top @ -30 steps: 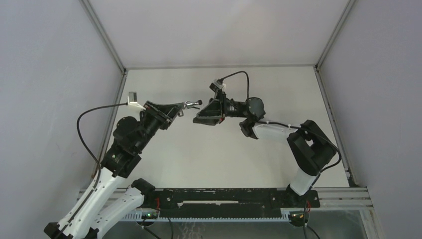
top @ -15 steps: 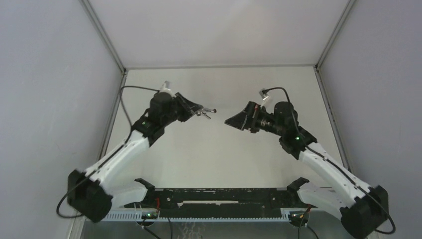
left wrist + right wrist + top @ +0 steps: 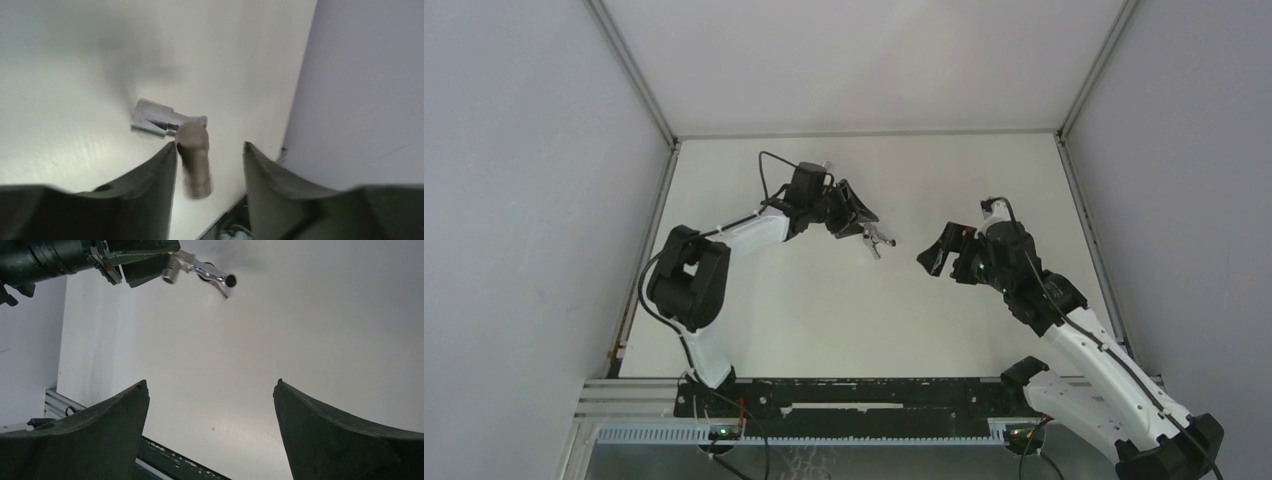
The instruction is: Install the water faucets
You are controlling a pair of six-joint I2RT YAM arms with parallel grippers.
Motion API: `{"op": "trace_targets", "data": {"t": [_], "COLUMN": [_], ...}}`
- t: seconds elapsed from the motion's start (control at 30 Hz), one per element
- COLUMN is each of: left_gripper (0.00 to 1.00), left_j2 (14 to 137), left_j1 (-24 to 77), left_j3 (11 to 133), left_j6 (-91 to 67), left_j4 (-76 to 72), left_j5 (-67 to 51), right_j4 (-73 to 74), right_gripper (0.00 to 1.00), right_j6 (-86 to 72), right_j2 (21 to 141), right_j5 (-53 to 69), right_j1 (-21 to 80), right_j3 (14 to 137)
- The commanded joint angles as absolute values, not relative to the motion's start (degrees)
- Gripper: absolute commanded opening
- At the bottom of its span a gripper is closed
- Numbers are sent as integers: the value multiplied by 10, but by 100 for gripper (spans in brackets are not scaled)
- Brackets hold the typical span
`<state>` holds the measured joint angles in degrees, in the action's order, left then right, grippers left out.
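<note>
Faucet (image 3: pixel 879 239) sits at left gripper (image 3: pixel 861 226) tips.

Even, soft light fills my enclosure, with the table (image 3: pixel 824 310) bright and shadows faint. In my left wrist view the faucet (image 3: pixel 170 125) is smeared and my fingers (image 3: pixel 150 195) are dark, unfocused blurs. My right wrist view is sharper, with glints on the metal at upper left.

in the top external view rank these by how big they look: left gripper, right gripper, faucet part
1-2. left gripper and right gripper: they look about alike in size, and their differing tilt makes ranking them unsure.
3. faucet part: far smaller, a shiny bit at the left gripper's tip.
</note>
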<state>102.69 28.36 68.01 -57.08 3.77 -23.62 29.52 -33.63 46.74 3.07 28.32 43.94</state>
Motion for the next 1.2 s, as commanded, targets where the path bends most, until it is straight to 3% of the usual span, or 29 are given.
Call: {"op": "trace_targets", "data": {"t": [0.0, 0.07, 0.1, 0.13, 0.33, 0.77, 1.0, 1.17], "left_gripper": [66, 82, 97, 99, 100, 100, 100, 100], "left_j2": [1043, 1029, 1020, 1011, 899, 547, 377, 348], "left_j1": [278, 277, 277, 276, 274, 271, 271, 271], "left_j3": [747, 756, 765, 779, 806, 579, 475, 481], "left_j6": [-551, -533, -517, -498, -396, -364, -407, -428], "left_j4": [-4, 21, 37, 58, 154, 327, 371, 409], "left_j5": [-264, -244, -228, -221, -145, 122, 235, 265], "right_j4": [315, 314, 314, 314, 318, 353, 321, 287], "right_gripper": [100, 100, 100, 100, 100, 100, 100, 100], "right_j6": [-311, -304, -300, -298, -301, -427, -459, -474], "right_j2": [445, 437, 431, 426, 405, 423, 435, 453], "right_j5": [0, 0, 0, 0, -63, -305, -358, -322], "right_j1": [280, 280, 280, 280, 279, 278, 278, 278], "right_j3": [447, 447, 448, 448, 450, 459, 456, 457]}}
